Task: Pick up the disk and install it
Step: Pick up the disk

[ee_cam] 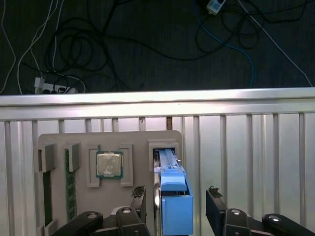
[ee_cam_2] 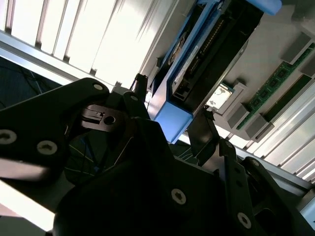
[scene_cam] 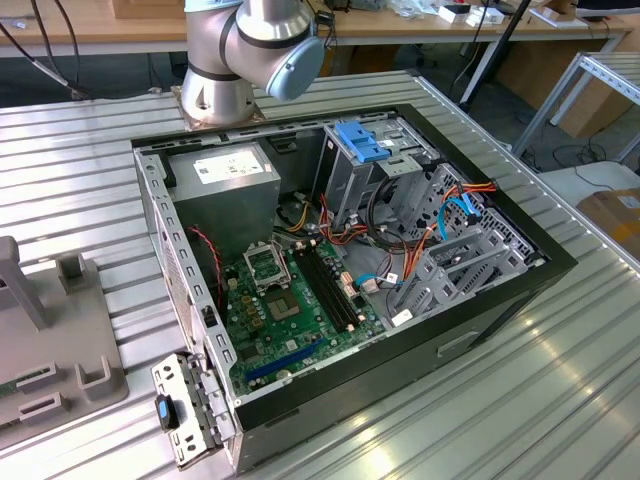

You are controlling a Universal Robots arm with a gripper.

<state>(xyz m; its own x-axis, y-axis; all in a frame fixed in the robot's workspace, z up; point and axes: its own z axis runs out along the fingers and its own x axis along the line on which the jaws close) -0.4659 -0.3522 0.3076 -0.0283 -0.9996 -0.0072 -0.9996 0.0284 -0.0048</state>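
Disk (ee_cam: 174, 197) between spread fingers (ee_cam: 214, 210), seemingly untouched.

Blue-framed disk (ee_cam: 174, 204), green motherboard (scene_cam: 283, 322), ribbed silver table (scene_cam: 565, 400)

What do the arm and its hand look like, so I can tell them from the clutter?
The arm is built of rounded silver-grey metal joints, one closed by a round light-blue cap. In both wrist views the hand is matte black: two narrow fingers on broad jointed links, pinned with silver screws.
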